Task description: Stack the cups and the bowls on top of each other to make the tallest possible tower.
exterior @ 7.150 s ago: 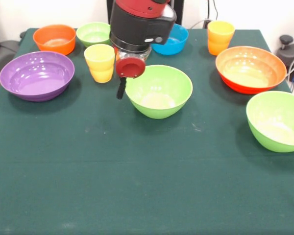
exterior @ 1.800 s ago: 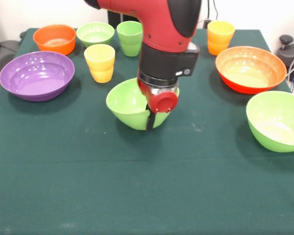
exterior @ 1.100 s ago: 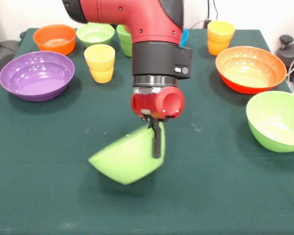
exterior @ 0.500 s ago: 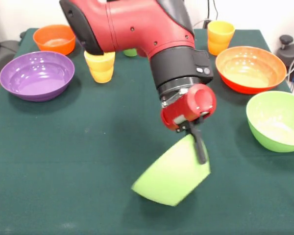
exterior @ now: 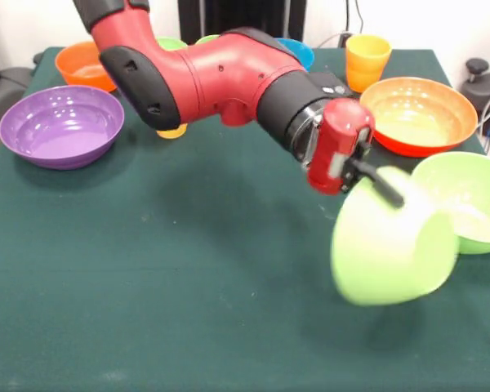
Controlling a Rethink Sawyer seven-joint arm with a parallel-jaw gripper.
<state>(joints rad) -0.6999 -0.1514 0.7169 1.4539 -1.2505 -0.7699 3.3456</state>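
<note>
My gripper [exterior: 384,186] is shut on the rim of a large light green bowl [exterior: 388,245], holding it tilted in the air just left of a second large light green bowl [exterior: 472,196] on the table. Further back sits an orange-red bowl [exterior: 420,114]. An orange-yellow cup [exterior: 367,61] stands at the back right. The purple bowl [exterior: 61,124] and small orange bowl [exterior: 82,65] are at the left. The arm hides most of the yellow cup [exterior: 173,131], the small green bowl [exterior: 170,43], the green cup [exterior: 206,38] and the blue bowl [exterior: 298,51].
A dark green cloth [exterior: 163,278] covers the table. The red arm [exterior: 204,77] stretches across the middle from the upper left. A black object [exterior: 478,77] stands off the table at the right edge.
The arm has swung the held green bowl rightward and up, from the table's front middle to beside the right-hand green bowl. The bowl has tipped further on its side.
</note>
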